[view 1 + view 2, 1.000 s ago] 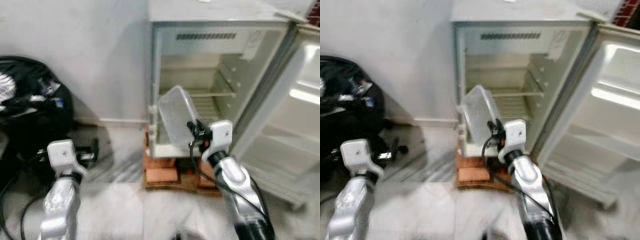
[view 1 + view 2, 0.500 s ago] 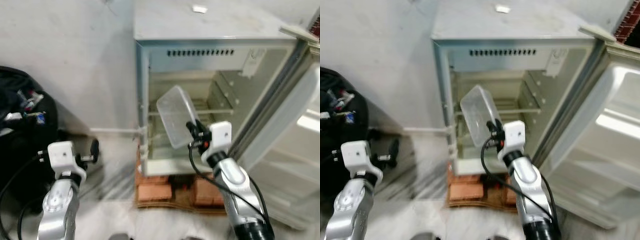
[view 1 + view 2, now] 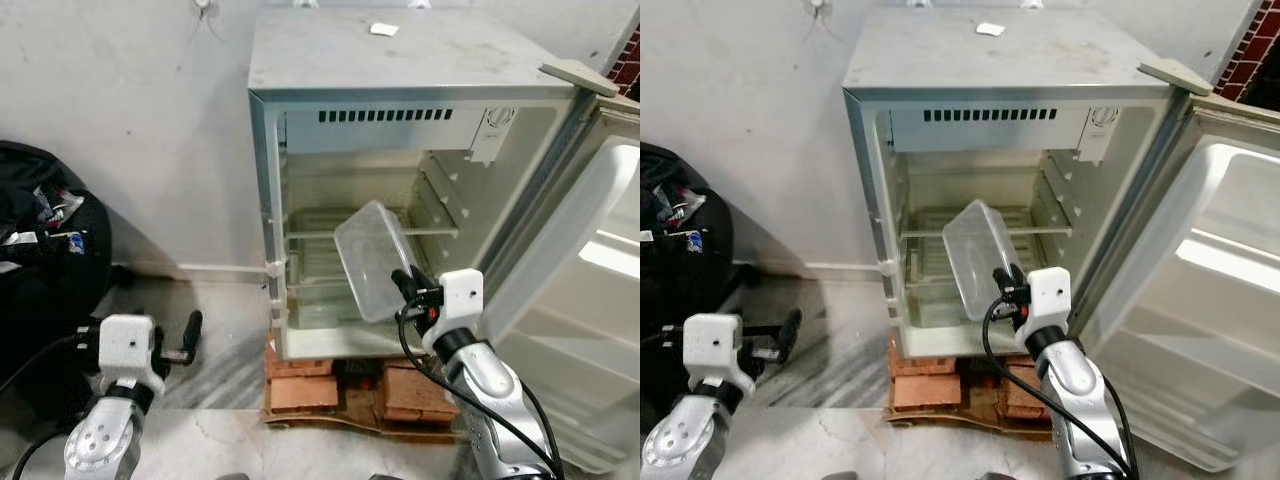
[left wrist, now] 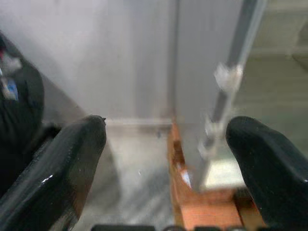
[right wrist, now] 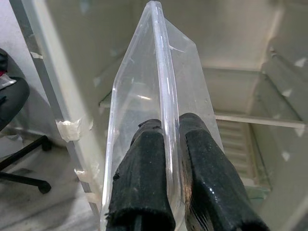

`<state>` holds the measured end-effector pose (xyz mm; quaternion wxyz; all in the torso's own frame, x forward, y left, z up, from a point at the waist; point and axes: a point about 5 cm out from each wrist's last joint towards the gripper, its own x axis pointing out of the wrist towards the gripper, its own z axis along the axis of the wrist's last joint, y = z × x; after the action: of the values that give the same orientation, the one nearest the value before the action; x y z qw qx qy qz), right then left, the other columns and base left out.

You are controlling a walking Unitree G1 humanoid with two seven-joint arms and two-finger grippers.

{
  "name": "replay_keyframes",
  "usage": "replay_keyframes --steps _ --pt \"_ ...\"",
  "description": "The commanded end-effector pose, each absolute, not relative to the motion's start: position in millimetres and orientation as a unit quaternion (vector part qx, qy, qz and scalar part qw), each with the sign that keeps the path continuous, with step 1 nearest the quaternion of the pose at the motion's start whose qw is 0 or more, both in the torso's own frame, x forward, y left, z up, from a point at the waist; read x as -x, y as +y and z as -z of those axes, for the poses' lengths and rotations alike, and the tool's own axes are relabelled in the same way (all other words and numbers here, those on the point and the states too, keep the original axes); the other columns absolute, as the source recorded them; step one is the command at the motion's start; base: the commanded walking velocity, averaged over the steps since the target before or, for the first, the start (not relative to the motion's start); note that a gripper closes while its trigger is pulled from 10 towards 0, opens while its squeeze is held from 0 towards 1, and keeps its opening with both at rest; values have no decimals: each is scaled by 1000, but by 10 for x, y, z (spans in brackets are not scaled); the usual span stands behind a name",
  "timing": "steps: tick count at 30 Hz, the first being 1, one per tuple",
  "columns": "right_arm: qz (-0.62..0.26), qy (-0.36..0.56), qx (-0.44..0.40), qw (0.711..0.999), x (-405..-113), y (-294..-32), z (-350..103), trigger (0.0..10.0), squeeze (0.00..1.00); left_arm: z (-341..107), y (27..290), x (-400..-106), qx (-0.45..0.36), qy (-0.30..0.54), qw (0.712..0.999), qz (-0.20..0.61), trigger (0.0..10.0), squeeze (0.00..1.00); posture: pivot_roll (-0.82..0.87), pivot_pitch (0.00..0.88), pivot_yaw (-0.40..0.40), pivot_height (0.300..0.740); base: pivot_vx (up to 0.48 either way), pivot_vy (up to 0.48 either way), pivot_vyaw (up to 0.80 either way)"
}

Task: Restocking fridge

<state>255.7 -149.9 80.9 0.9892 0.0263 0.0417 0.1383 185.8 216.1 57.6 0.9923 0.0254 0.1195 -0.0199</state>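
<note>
A small white fridge (image 3: 400, 60) stands open on bricks, its shelves (image 3: 330, 232) bare. My right gripper (image 3: 408, 284) is shut on the rim of a clear plastic container (image 3: 372, 258), held tilted in front of the fridge's lower opening. In the right wrist view the two fingers (image 5: 144, 183) pinch the container's edge (image 5: 161, 86). My left gripper (image 3: 190, 335) hangs low at the left of the fridge, and in the left wrist view its fingers (image 4: 67, 163) stand wide open with nothing between them.
The fridge door (image 3: 590, 290) swings open to the right. A pallet of bricks (image 3: 340, 385) props up the fridge. A black office chair stands at the left, against the grey wall (image 3: 130, 120).
The camera has risen and come nearer, so the fridge's top now shows. My right gripper has carried the container to the right, closer to the fridge opening. The left arm has kept about the same height.
</note>
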Motion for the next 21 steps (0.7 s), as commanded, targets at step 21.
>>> replay_keyframes --steps 21 --pt "-190 50 -35 980 -2546 -1348 -830 10000 0 -732 1993 -2100 -13 78 996 37 10000 0 88 33 -43 740 0 0 201"
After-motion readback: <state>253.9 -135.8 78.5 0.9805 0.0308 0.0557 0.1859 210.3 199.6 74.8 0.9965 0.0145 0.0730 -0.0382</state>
